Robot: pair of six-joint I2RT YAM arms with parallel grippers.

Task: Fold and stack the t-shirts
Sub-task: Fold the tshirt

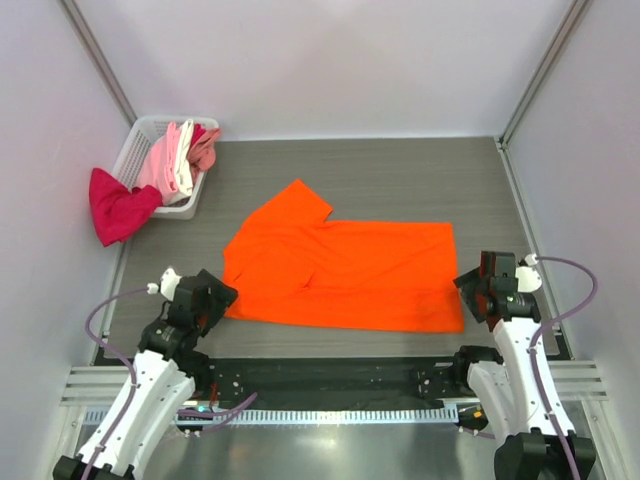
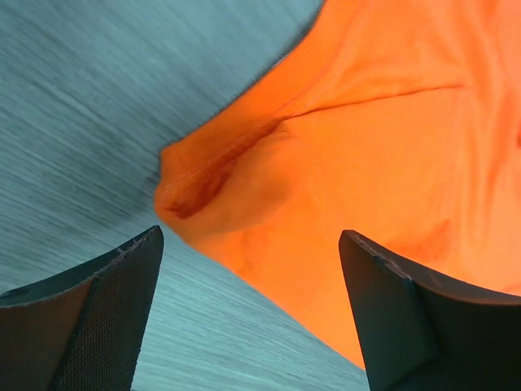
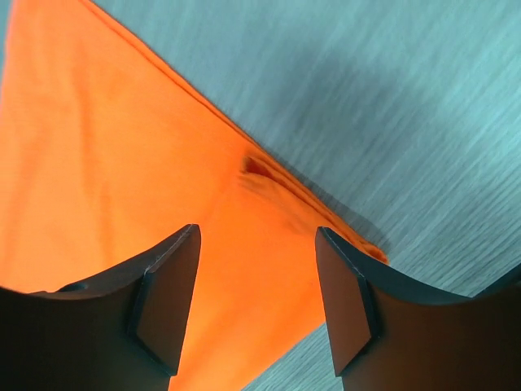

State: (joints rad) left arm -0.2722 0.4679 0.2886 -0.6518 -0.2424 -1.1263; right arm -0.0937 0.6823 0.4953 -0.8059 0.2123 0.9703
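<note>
Left fingers (image 2: pixel 98 318) stand wide apart, gripping nothing; a bunched corner of the orange t-shirt (image 2: pixel 366 147) lies just beyond their tips on the tabletop (image 2: pixel 73 98). Right fingers (image 3: pixel 163 301) apart too, the shirt's other near corner flat beneath and ahead of them.

A plain orange shirt (image 1: pixel 340 275) is glowing against a grey, finely streaked table (image 1: pixel 400 180). A white mesh basket (image 1: pixel 133 152) is showing pink and white shirts (image 1: pixel 178 158), beside a magenta shirt (image 1: pixel 118 208).
</note>
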